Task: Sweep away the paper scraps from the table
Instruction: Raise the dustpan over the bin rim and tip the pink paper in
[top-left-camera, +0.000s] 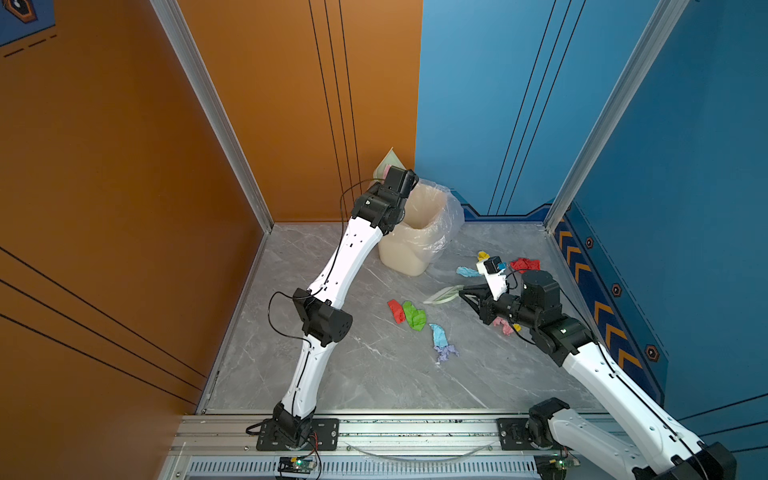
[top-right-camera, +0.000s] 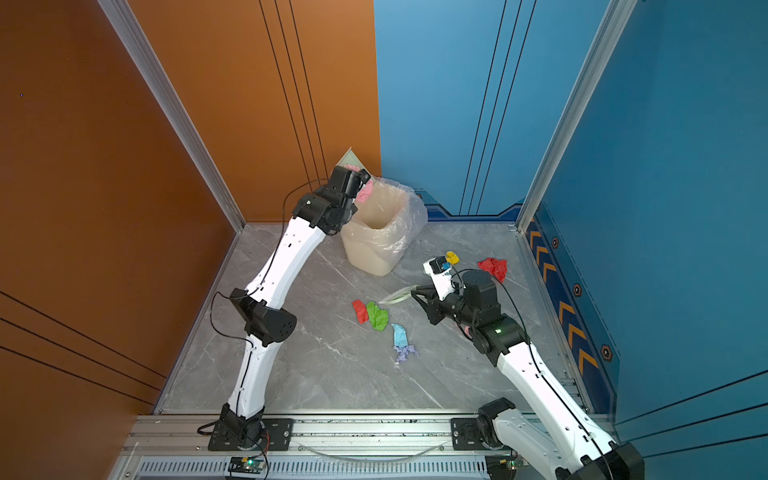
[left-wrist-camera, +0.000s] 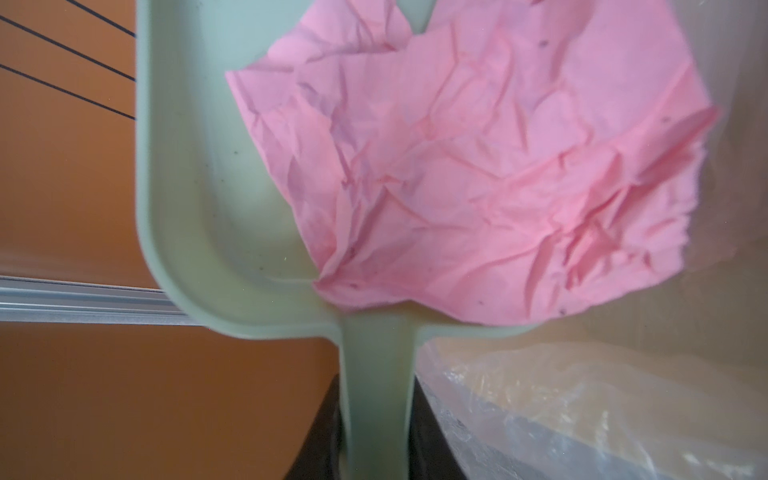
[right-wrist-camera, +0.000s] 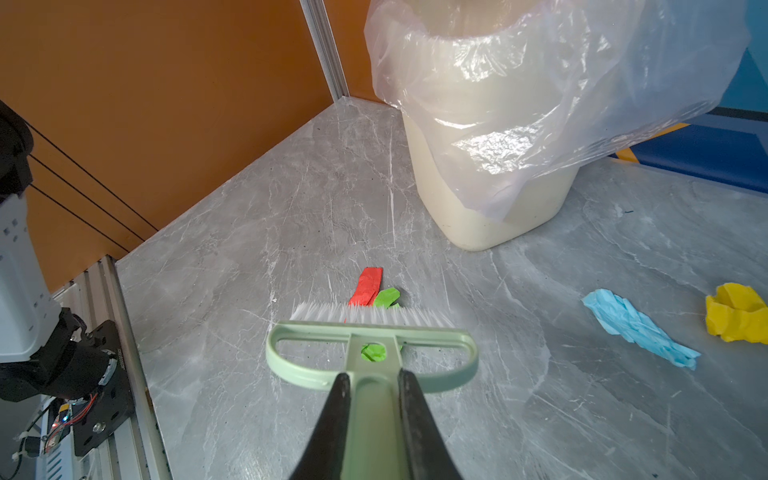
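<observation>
Left jaws are clamped on the handle of the pale green plastic dustpan (left-wrist-camera: 195, 199), tipped up by the rim of the cream bin (right-wrist-camera: 457, 216). I'd tilt it steeper so that crinkly pink wad (left-wrist-camera: 478, 166) slides off the smooth tray into the floppy clear liner (right-wrist-camera: 561, 83). Right jaws grip the white-bristled brush (right-wrist-camera: 370, 353). The other paper scraps (top-left-camera: 413, 316) lie scattered on the marbled table (top-left-camera: 332, 374).

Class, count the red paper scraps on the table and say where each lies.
2. A folded red scrap lies mid-table beside the green scrap; a crumpled red scrap lies by the right wall. The right arm may hide others.
</observation>
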